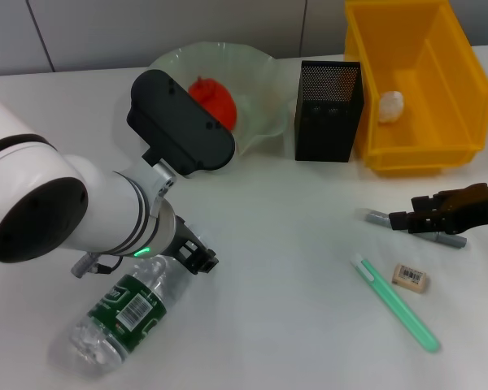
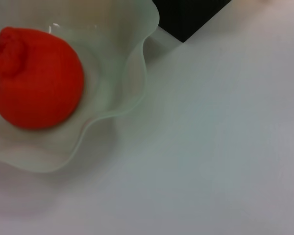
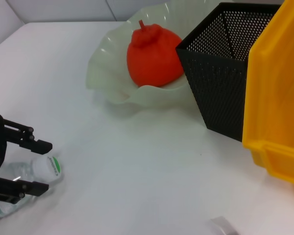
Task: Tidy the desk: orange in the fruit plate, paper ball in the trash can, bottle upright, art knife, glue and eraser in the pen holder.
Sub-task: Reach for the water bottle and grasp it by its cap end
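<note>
The bottle [image 1: 122, 313] lies on its side at the front left, and its cap shows in the right wrist view [image 3: 49, 169]. My left gripper [image 1: 197, 258] is open with a finger on each side of the cap [image 3: 39, 166]. The orange [image 1: 215, 101] sits in the fruit plate [image 1: 260, 81]; both also show in the left wrist view [image 2: 36, 78]. The paper ball [image 1: 390, 106] lies in the trash can [image 1: 419, 154]. The pen holder [image 1: 327, 110] stands between the plate and the can. My right gripper [image 1: 403, 219] is at a grey glue pen [image 1: 374, 216]. The eraser [image 1: 410, 277] and the green art knife [image 1: 394, 302] lie on the table nearby.
The pen holder [image 3: 220, 93] stands close against the trash can [image 3: 274, 98], with the fruit plate [image 3: 112, 73] just on its other side. My left arm's white body [image 1: 49, 211] covers the table's left part.
</note>
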`<action>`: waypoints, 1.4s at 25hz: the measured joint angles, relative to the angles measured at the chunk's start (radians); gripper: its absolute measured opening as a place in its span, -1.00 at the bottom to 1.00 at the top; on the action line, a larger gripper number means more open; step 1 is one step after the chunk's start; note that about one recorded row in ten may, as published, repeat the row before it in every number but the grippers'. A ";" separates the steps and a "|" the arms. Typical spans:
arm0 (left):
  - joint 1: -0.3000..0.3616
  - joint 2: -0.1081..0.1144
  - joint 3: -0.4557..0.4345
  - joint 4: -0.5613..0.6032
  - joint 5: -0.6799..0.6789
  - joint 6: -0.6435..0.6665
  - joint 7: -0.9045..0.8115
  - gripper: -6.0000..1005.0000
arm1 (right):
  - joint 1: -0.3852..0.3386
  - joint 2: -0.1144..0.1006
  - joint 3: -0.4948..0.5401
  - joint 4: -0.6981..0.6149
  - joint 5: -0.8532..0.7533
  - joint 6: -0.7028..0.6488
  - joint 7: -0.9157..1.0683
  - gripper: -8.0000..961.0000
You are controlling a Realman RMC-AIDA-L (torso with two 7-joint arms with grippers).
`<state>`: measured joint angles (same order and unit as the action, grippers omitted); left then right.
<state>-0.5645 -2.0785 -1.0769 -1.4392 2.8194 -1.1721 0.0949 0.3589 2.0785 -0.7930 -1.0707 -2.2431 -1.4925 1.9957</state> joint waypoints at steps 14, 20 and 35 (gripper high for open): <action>0.000 0.000 0.002 0.016 0.000 0.019 0.003 0.28 | 0.003 0.000 0.000 0.000 0.001 0.002 -0.002 0.37; 0.000 0.000 0.002 0.023 -0.003 0.022 0.003 0.27 | 0.002 0.000 0.001 0.000 0.002 0.003 -0.003 0.37; 0.000 0.000 -0.002 0.025 -0.035 0.022 0.007 0.11 | 0.000 0.000 0.003 0.000 0.002 0.003 -0.003 0.36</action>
<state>-0.5645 -2.0785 -1.0792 -1.4141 2.7847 -1.1499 0.1024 0.3586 2.0785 -0.7903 -1.0707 -2.2410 -1.4894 1.9926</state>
